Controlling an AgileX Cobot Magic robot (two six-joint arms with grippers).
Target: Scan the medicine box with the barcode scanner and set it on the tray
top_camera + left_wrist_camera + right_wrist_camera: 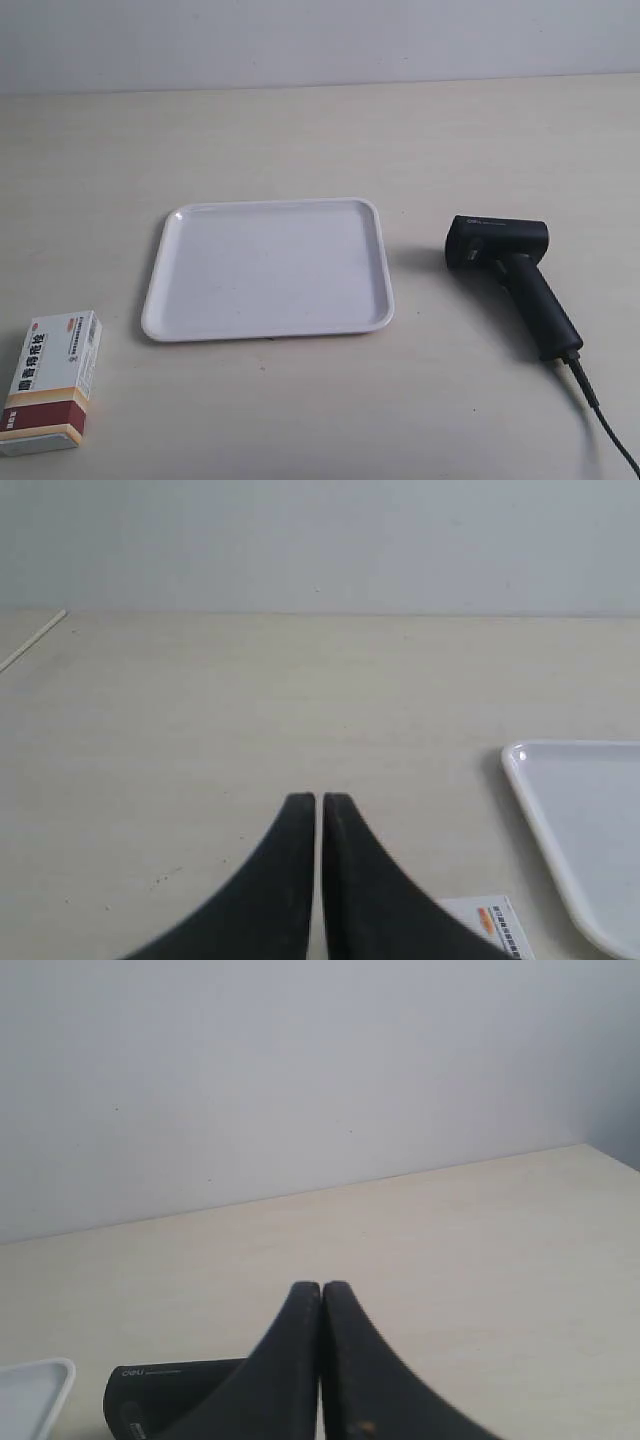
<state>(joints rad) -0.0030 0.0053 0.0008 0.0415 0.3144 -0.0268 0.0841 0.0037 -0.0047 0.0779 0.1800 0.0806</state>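
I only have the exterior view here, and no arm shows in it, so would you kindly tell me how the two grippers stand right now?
Observer: The left gripper is shut, its fingertips together above bare table, holding nothing.
Operator: Thank you. And what lies close to it?
Observer: A corner of the medicine box shows just beside its fingers, with the tray further off to that same side.
Operator: And the right one?
Observer: The right gripper is also shut and empty; the barcode scanner lies just beyond its fingers, partly hidden by them.
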